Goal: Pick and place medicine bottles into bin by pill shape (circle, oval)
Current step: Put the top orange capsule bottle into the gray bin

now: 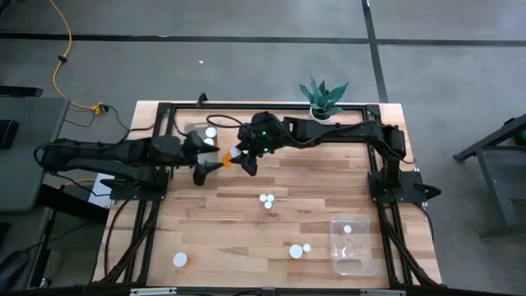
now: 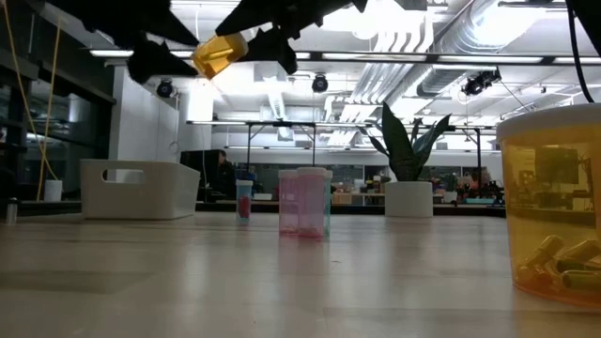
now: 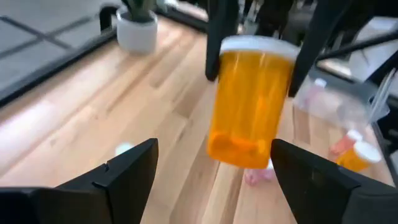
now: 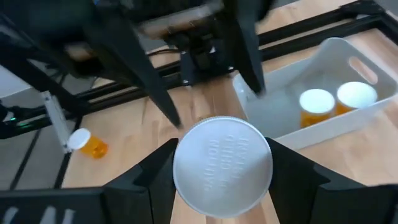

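Left to right: the white rectangular bin (image 1: 200, 136) at the table's far left is already holding two white-capped orange bottles (image 4: 317, 106). The left gripper (image 1: 202, 170), fingers spread, is facing a translucent orange medicine bottle with a white cap (image 1: 232, 156). The right gripper (image 1: 244, 159) is pinching that bottle by its cap, aloft above mid-table. Farther right, the clear plastic bin (image 1: 355, 244) is holding one bottle; several loose bottles (image 1: 266, 200) are awaiting sorting.

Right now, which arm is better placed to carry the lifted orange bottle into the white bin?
The right. Its pincer already grips the orange bottle by its white cap, in the air beside the white bin. The left pincer is open, holding nothing.
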You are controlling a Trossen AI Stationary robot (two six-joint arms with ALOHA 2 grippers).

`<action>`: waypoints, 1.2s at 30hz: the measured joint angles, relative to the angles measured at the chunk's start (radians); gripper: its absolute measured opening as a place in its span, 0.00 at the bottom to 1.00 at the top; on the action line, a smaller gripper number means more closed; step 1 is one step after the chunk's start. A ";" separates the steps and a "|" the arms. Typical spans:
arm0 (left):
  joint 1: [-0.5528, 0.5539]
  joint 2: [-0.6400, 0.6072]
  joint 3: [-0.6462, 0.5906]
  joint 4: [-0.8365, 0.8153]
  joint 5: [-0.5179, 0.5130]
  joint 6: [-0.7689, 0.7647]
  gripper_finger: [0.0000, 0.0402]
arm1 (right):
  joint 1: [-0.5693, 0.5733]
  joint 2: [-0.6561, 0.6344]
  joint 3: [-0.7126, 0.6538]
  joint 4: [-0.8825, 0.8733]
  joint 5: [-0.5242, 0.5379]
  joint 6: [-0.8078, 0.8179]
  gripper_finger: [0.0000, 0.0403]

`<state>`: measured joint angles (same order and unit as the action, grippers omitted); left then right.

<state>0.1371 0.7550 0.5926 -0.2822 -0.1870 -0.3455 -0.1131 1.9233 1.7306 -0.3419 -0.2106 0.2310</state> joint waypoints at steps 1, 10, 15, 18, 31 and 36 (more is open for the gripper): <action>0.000 0.020 0.000 0.008 0.001 0.000 0.74 | 0.002 0.000 0.000 -0.011 0.000 -0.004 0.47; -0.001 0.119 0.000 0.205 0.082 0.043 0.74 | 0.003 0.000 0.000 -0.028 -0.029 -0.015 0.47; 0.000 0.138 0.000 0.199 0.108 0.039 0.74 | 0.003 0.000 -0.001 -0.027 -0.048 -0.016 0.47; 0.000 0.147 0.000 0.203 0.116 0.035 0.72 | 0.003 0.000 -0.001 -0.022 -0.072 -0.028 0.47; 0.000 0.147 0.000 0.205 0.157 0.034 0.53 | 0.003 0.000 -0.002 0.016 -0.088 -0.031 0.47; 0.000 0.147 0.000 0.205 0.155 0.047 0.47 | 0.003 0.000 -0.002 0.014 -0.088 -0.031 0.47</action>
<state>0.1371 0.9016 0.5925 -0.0776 -0.0319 -0.2987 -0.1101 1.9236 1.7290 -0.3281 -0.2989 0.2001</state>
